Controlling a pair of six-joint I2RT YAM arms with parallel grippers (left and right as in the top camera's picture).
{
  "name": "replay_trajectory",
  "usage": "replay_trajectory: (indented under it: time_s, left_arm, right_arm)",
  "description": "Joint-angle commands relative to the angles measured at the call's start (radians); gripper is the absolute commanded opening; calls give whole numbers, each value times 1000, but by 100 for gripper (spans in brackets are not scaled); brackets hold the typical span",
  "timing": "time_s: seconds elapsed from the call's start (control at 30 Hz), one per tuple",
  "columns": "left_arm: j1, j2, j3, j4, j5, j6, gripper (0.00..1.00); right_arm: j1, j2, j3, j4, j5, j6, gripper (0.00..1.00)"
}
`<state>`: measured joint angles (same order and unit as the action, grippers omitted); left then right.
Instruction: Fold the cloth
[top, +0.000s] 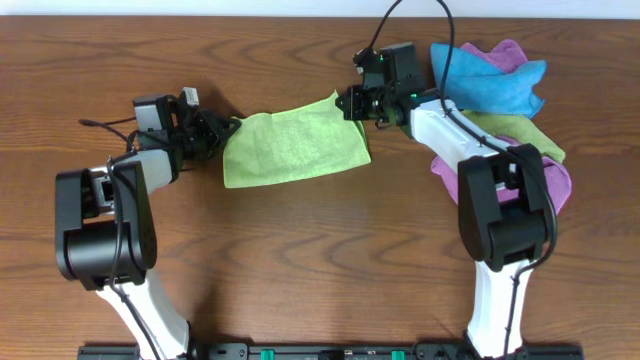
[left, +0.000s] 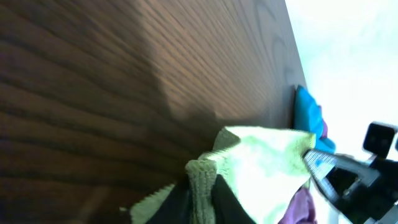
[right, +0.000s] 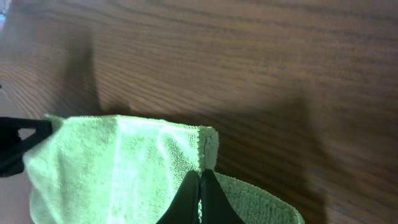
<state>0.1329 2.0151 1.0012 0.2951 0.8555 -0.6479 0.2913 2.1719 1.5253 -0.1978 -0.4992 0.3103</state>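
Both ends of the cloth (top: 292, 150) are pinched
It lies in the middle of the table (top: 300, 260); the left claw (top: 222, 132) pinches its left corner; the right claw (top: 355, 103) grips its right corner; to fold well, I think both should lift together, keep the edge tight and match corners.

The right arm (top: 500, 205) hides parts of the purple cloth (top: 561, 183) and olive-green cloth (top: 522, 129), and the lime cloth (right: 124, 168) runs off the right wrist view's bottom edge.
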Motion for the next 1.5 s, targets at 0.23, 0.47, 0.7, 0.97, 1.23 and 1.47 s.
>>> replay_trajectory:
  time_s: [0.23, 0.47, 0.7, 0.97, 1.23, 1.47]
  left_arm:
    - [-3, -165, 24, -274, -94, 236, 6]
    - [-3, -192, 24, -361, -132, 271, 6]
    - [-4, -194, 24, -457, -100, 303, 6]
    - [-6, -258, 24, -562, -74, 356, 6]
    - [-39, -348, 24, -748, -113, 443, 6]
    - [-74, -348, 24, -937, -214, 443, 6]
  right_arm:
    - [-4, -117, 18, -76, -6, -33, 1]
    - [-4, -145, 18, -112, -6, -39, 1]
    - [-6, -200, 18, -218, -5, -73, 1]
    - [-20, -254, 18, -390, 24, -85, 1]
    - [-20, -254, 18, -548, 39, -91, 1]
    - [-20, -254, 18, -676, 40, -103, 1]
